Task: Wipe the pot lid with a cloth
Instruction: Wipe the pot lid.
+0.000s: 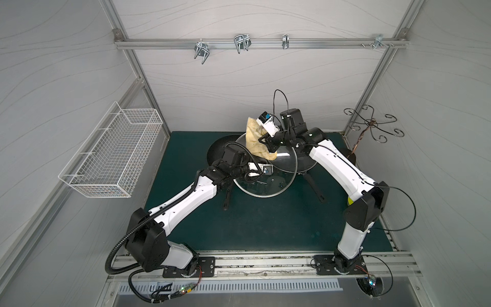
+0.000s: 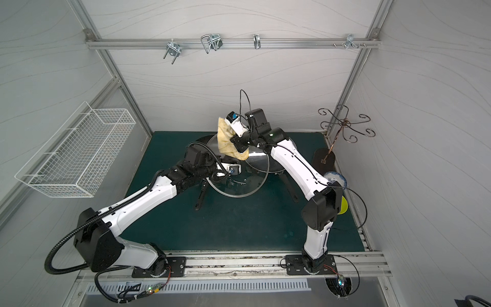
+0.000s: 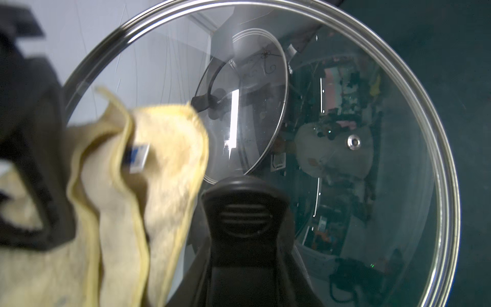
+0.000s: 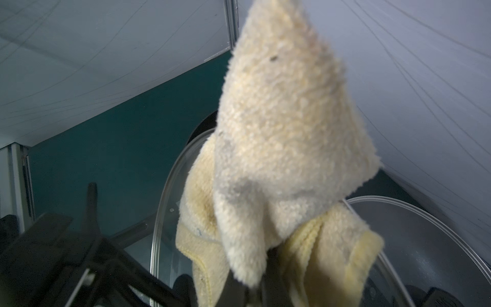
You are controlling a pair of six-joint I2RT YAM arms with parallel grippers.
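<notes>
Right gripper (image 1: 266, 142), clamped on the stained yellow terry cloth (image 1: 253, 135), presses it to the twelve o'clock rim of the glass pot lid (image 1: 279, 183), which our left gripper (image 1: 261, 172) grips at its centre and holds tilted. We judge wiping underway, with the six o'clock half left to do.

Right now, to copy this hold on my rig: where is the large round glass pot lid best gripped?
By its raised black centre handle, from the handle side, as the left gripper does: the large round glass pot lid is smooth with a thin steel rim, and this leaves the glass free for the pale yellow cloth.
</notes>
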